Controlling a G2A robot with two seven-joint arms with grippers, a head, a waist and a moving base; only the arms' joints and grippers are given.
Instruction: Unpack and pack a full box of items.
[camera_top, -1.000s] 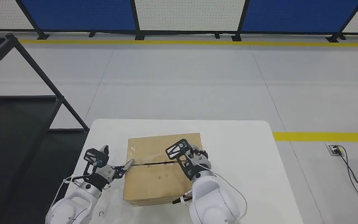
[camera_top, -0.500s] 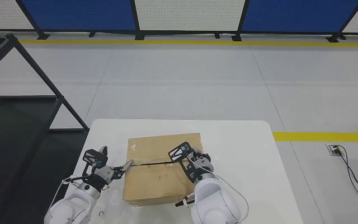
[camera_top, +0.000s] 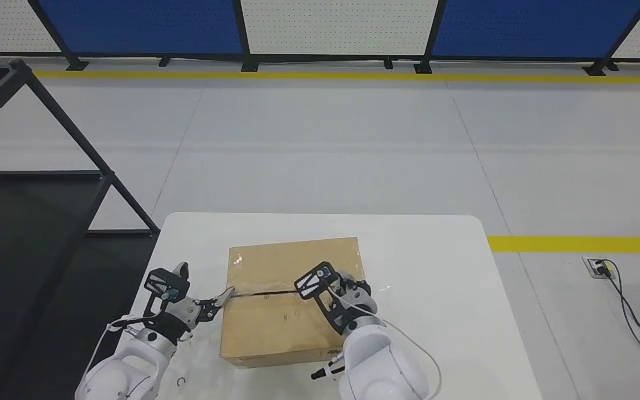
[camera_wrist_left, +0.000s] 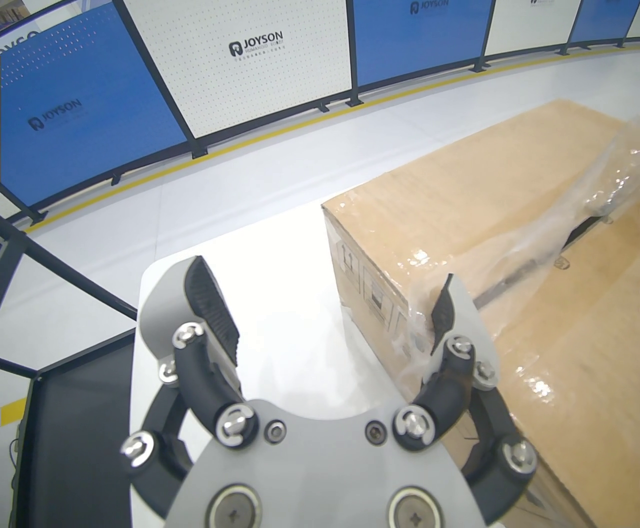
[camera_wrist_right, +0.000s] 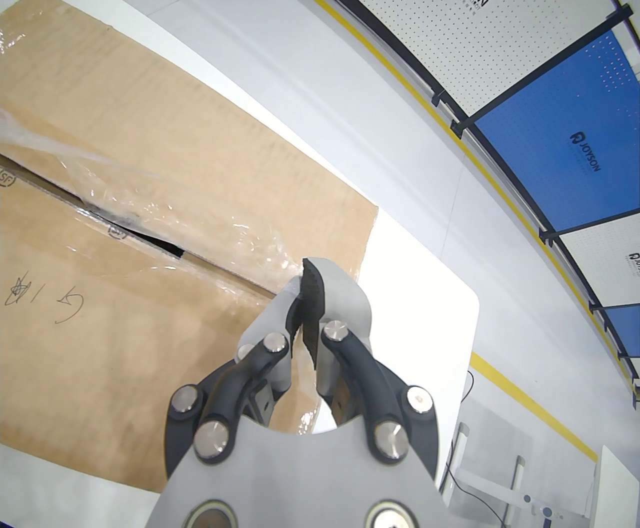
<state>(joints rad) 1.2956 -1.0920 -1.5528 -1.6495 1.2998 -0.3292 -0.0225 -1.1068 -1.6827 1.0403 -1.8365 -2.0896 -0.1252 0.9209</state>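
Rectangular cardboard box (camera_top: 265, 325), seam from 9 to 3 o'clock; crinkled clear tape (camera_wrist_right: 150, 200) is pinched by right claw (camera_wrist_right: 300, 280); left claw (camera_wrist_left: 325, 280) is released.

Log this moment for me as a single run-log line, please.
cardboard box on white table | clear tape lifted off top seam | left jaws open at box end | right jaws shut by tape
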